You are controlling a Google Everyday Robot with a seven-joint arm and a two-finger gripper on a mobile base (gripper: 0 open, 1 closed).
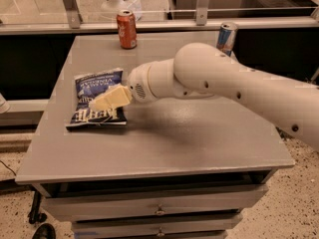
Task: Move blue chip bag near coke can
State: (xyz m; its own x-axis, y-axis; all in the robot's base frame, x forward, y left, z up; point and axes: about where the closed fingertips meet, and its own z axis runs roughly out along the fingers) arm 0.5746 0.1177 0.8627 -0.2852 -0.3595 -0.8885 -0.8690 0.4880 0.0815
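The blue chip bag (96, 101) lies flat on the left side of the grey table (164, 138); it is navy with white lettering. The coke can (126, 29) stands upright at the table's far edge, well behind the bag. My gripper (99, 104) reaches in from the right on a white arm (209, 81) and sits over the middle of the bag, its cream fingers pointing left and down onto it.
A slimmer blue-and-silver can (227, 37) stands at the far right of the table, partly behind my arm. A glass rail runs behind the table. Drawers (159, 210) are below the front edge. The floor is speckled.
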